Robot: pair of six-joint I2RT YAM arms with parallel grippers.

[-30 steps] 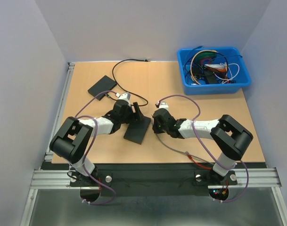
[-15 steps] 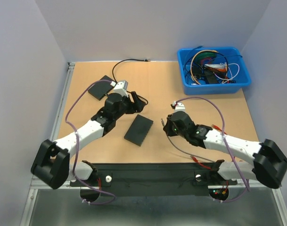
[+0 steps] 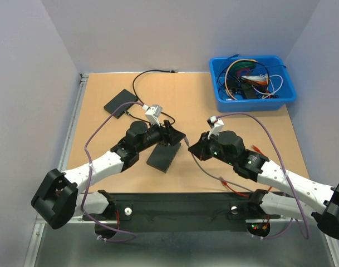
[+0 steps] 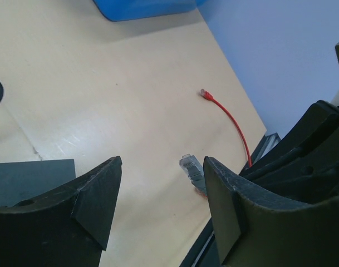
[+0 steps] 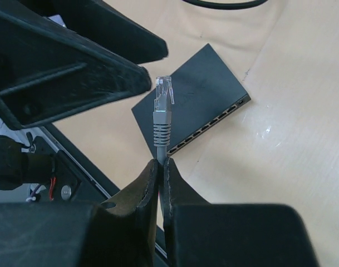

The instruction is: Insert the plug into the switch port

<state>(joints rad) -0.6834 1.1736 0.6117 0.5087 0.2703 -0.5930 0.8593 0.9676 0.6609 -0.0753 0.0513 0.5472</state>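
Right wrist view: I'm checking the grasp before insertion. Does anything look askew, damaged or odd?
Nothing looks damaged. The grey plug stands straight out of the right end effector, pinched just behind its boot. The switch lies diagonal across the view, so its port row is not lined up with the plug yet.

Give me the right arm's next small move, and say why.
Probably hold the plug still in the air while the left gripper comes in to take it: the right gripper is shut on the plug, which sits in no port yet.
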